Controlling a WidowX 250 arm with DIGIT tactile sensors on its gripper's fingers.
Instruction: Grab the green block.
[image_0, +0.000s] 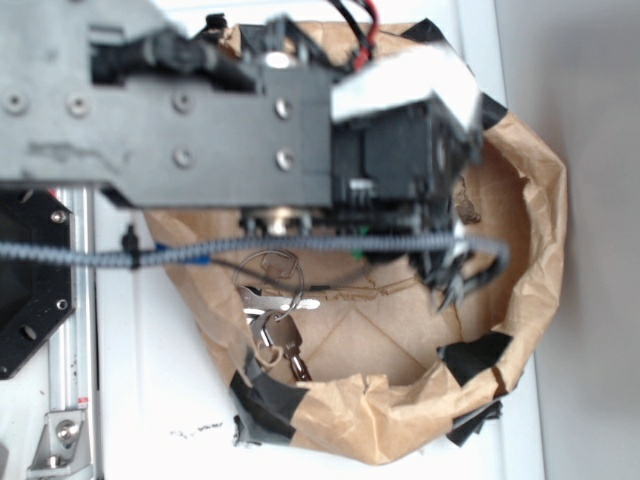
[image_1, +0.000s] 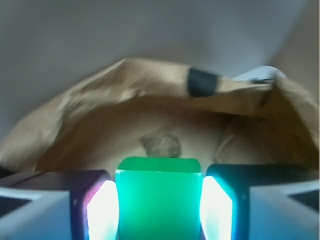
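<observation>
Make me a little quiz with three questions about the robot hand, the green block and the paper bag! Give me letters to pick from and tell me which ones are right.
1. Where is the green block?
A. Between the fingers of the hand
B. On the white table outside the bag
C. On top of the keys

2. What colour is the tape on the paper bag?
A. Red
B. Black
C. Yellow

3. What is the hand doing?
A. Wide open with nothing in it
B. Shut on the green block
C. Holding the keys

Answers:
1. A: the wrist view shows the block filling the gap, a finger tight on each side.
2. B: dark black patches sit on the bag's rim in the exterior view.
3. B: both fingers press against the block's sides, while the keys lie on the bag floor.
</observation>
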